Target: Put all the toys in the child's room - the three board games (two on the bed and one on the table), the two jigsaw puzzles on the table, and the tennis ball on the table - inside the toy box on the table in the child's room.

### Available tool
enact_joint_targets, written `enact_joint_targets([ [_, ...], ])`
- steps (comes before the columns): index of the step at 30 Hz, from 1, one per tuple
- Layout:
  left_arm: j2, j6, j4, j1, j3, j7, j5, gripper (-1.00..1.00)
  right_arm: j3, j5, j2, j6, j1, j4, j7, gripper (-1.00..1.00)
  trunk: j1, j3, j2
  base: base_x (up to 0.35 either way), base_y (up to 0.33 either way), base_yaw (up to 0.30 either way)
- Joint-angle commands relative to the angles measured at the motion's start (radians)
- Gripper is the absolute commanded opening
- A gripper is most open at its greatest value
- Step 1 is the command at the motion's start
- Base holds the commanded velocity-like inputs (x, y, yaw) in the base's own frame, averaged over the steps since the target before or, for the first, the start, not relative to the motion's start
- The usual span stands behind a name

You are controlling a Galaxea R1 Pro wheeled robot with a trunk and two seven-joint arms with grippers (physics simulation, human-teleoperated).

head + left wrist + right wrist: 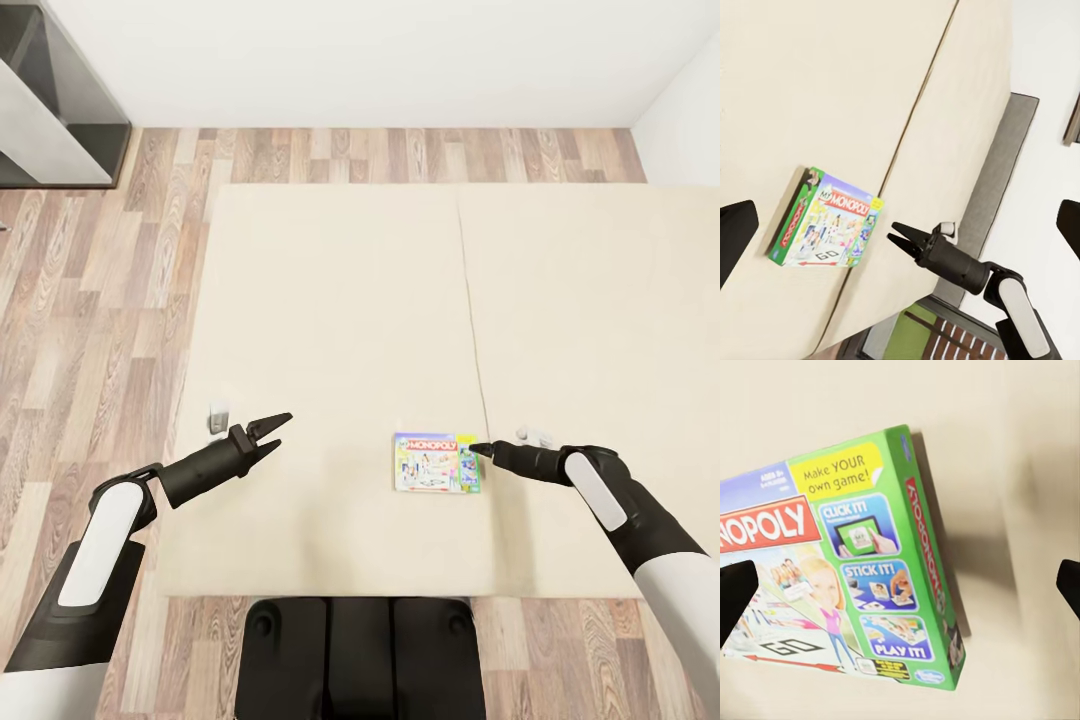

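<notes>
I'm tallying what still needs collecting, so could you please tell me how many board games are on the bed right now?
1: a Monopoly box lies flat near the bed's front edge, just beside the right claw.

Your head view looks steeply down from above the bed, taking in both arms and the floor beyond. Your left wrist view looks across the mattress from farther off toward the Monopoly box and the right gripper. Your right wrist view sits close over the same box.
</notes>
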Motion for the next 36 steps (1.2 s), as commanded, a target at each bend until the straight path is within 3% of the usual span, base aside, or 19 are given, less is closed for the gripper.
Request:
enact_joint_targets([
  [1,-0.001,0.004,0.000,0.000,0.002,-0.009,-0.008,1.00,0.002,0.005,-0.001,0.002,-0.001,0.000,0.005,1.00,0.001,-0.003,-0.002,0.000,0.000,0.000],
  [17,-0.003,-0.005,0.000,0.016,0.004,-0.013,-0.009,1.00,0.002,0.005,0.000,0.002,-0.001,0.001,0.005,1.00,0.001,-0.025,-0.002,0.000,0.000,0.000],
  [36,-0.004,-0.013,0.000,0.035,0.009,-0.013,-0.009,1.00,0.010,0.005,0.008,-0.001,-0.001,0.001,0.007,1.00,0.001,-0.030,-0.002,0.000,0.000,0.000],
])
